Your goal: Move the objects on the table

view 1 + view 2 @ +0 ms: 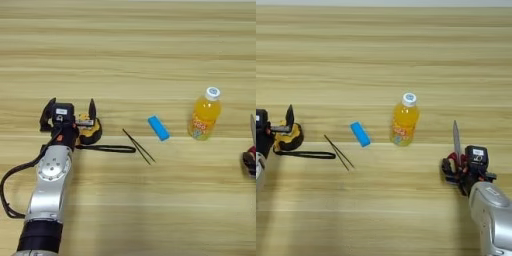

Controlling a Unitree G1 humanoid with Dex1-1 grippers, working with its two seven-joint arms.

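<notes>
The robot's left arm (pixel 50 185) filled the near left corner of the wooden table (pixel 150 50), its left gripper (pixel 70 114) spread wide open with one black finger either side of the wrist block. The yellow-black tape measure (pixel 90 129) sat just beside the right-hand finger, apparently touching it but not clasped, with the black strap (pixel 107 148) trailing right along the grain.

Across the table, the right gripper (pixel 460 172) was at the red-handled scissors (pixel 456 150), whose blade pointed straight away from the robot; the handles seemed gripped, though the fingers were largely hidden behind the wrist.

Between the arms lay the thin black tweezers (pixel 138 146), their long axis running diagonally from far left to near right, the blue block (pixel 158 128) on a similar slant, and the upright orange-juice bottle (pixel 404 120). The tweezers and block lay closer to the left gripper, the bottle closer to the right, so reach would likely divide the pieces that way.
</notes>
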